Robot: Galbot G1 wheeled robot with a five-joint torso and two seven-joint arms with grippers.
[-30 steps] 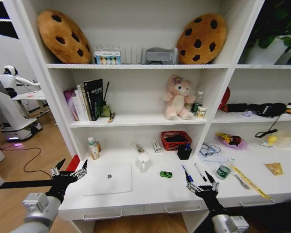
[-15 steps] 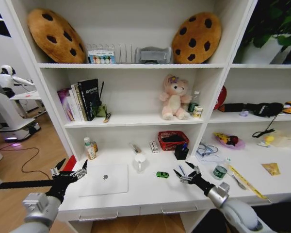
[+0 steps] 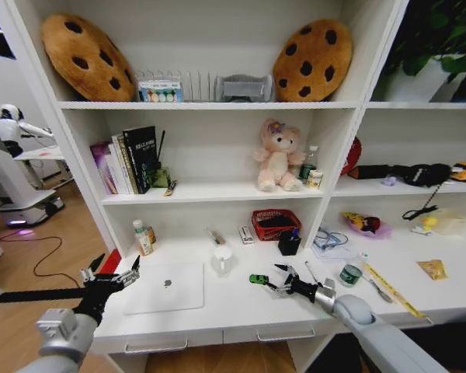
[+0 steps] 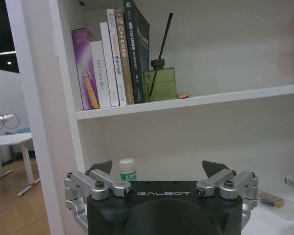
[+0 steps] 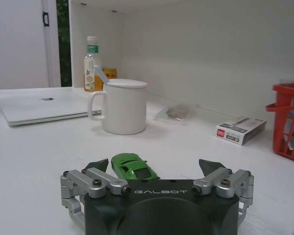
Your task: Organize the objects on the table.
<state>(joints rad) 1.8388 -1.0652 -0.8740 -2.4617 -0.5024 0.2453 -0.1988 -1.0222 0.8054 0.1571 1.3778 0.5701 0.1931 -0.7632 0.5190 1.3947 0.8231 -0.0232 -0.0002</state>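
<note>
white table (image 3: 241,307) — silver laptop (image 3: 165,287), green toy car (image 3: 258,279), wood floor (image 3: 15,311)

Office or robotics lab dressed as a home study. White built-in shelf unit (image 3: 217,105) over a long white desk (image 3: 241,311) with shallow drawers and silver bar handles (image 3: 165,344). Shelves hold books (image 3: 132,162), a reed diffuser (image 4: 159,81), pink plush bear (image 3: 277,156), two cookie cushions (image 3: 85,56). Desk top carries a silver laptop (image 3: 167,287), white mug (image 3: 222,259), red basket (image 3: 276,224), pens (image 3: 311,272), small jar (image 3: 350,273). Wood floor (image 3: 54,249) at the desk's left end, cable lying on it. Another white robot (image 3: 15,167) stands beside a white table farther back on the left. Potted plant (image 3: 443,39) at the upper right corner.
</note>
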